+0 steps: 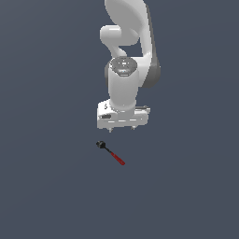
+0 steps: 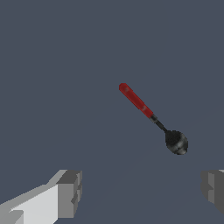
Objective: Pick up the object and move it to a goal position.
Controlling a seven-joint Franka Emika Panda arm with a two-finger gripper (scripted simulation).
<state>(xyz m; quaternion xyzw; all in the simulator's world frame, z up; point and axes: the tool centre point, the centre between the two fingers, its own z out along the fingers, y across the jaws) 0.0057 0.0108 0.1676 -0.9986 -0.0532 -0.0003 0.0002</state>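
slim tool (image 2: 151, 116) with round black head, red handle, white hand (image 2: 140, 192) spread, empty

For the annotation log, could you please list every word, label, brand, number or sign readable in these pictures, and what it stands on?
None: no readable text in either view.
Tool: red handle, black shaft and head, no markings.
Gripper and white arm: plain, no lettering.
Grey surface: bare of signs.

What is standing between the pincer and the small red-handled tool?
Nothing visible. The pincer is open and apart from the tool, which lies alone on the bare grey surface; only empty space separates them.
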